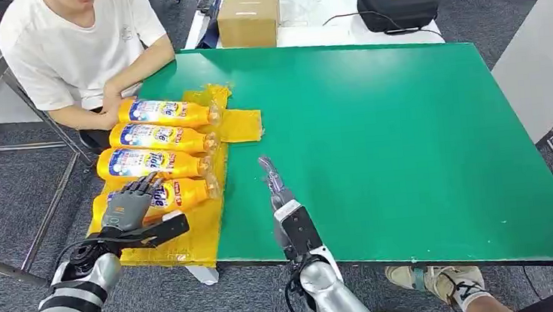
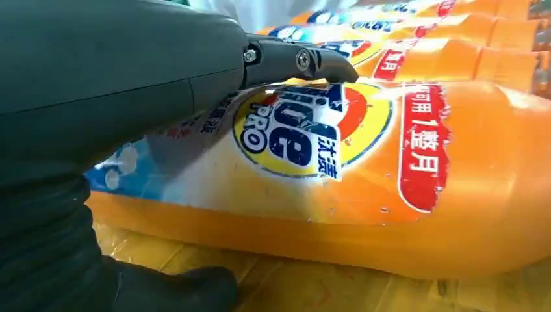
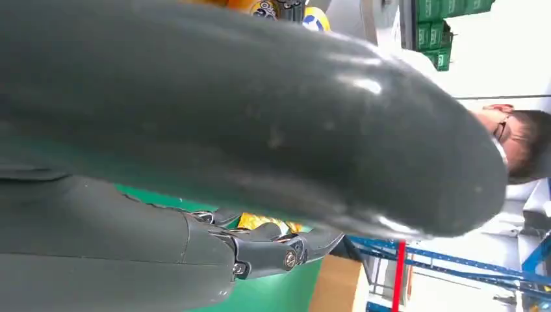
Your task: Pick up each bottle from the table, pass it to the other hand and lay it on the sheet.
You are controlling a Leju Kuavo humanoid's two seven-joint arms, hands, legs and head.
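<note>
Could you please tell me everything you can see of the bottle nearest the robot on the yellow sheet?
The nearest bottle is orange, glossy plastic by its look, with a blue, yellow and red label. It lies on its side on the yellow sheet, last in a row of four, cap end toward the green table. The left hand rests over its base end; whether it grips is unclear.

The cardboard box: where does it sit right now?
In the head view the cardboard box stands beyond the far edge of the green table, on a white surface, with a black case to its right and the seated person to its left.
</note>
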